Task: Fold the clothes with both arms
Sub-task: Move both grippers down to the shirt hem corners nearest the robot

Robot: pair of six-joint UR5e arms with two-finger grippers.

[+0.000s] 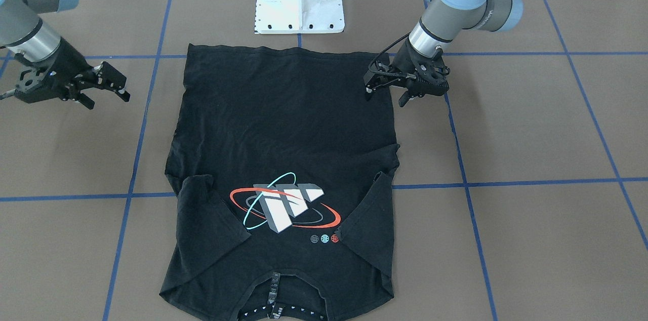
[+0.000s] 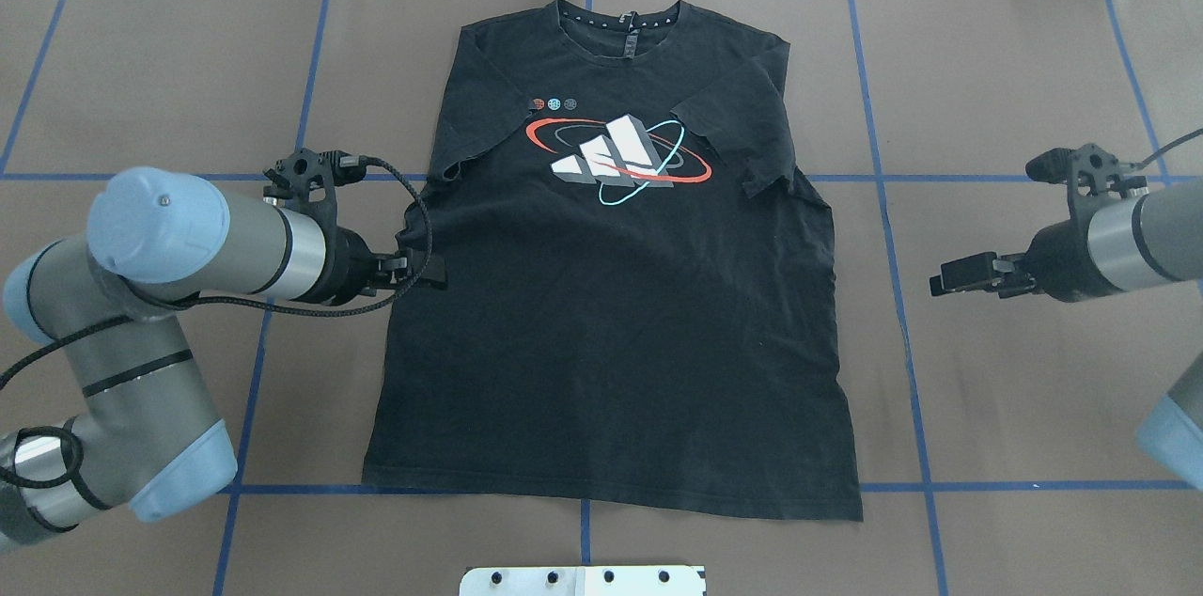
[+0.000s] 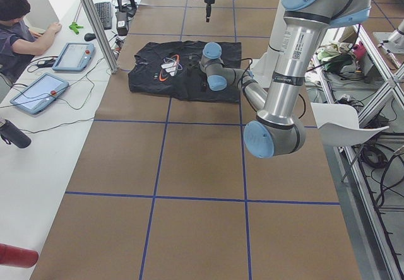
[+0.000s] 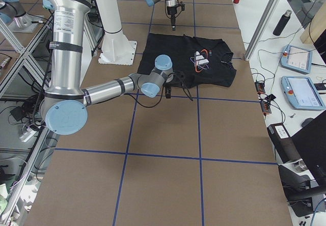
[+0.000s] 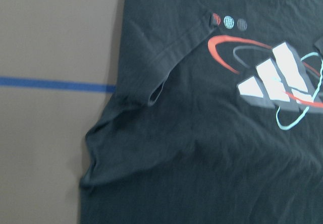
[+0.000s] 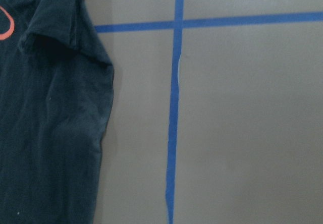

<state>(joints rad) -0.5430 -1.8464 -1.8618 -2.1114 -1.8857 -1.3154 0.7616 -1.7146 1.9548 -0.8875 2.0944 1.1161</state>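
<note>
The black T-shirt (image 2: 611, 323) lies flat, graphic up, in the middle of the table (image 2: 1034, 60). Its long axis runs near to far, hem nearest the robot, collar far (both sleeves folded inward). The left gripper (image 1: 387, 95), jaws apart and empty, sits at the shirt's left edge. The right gripper (image 1: 108, 99), likewise spread and empty, is well apart to the right.
</note>
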